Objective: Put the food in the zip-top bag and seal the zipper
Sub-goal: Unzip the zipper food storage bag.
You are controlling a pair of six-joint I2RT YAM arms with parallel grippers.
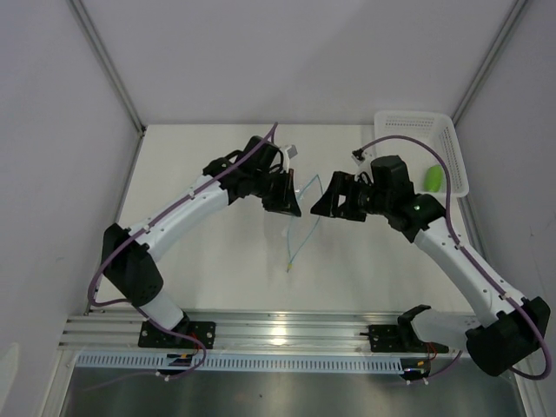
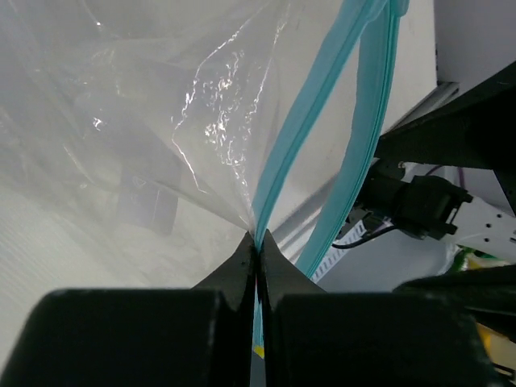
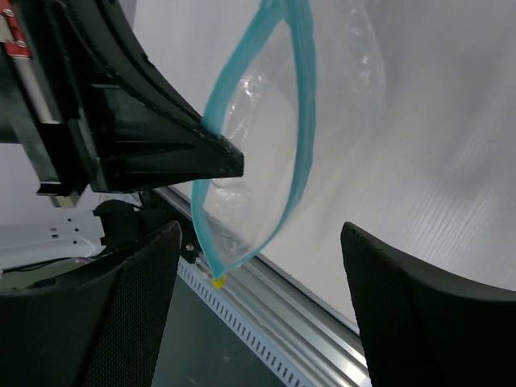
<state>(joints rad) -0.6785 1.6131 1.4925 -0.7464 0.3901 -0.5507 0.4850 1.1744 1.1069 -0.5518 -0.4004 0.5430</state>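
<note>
Teal zipper [image 2: 282,161] of the zip-top bag [image 1: 304,221] is clamped in the closed left pincer [image 2: 258,242], bag hanging over the counter [image 1: 217,278]; right pincer [image 3: 258,234] gapes empty. Green food [image 1: 432,179] sits in the basket [image 1: 408,122] at 2 o'clock. Risk: one-sided grip — mouth may collapse on insertion.

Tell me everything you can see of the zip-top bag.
The zip-top bag is clear, crinkly plastic with a teal zipper along its mouth and a yellow tab at one end. The mouth gapes open, and the bag looks empty. The left claw pinches one zipper strip, holding it up. The open right claw does not touch it.
</note>
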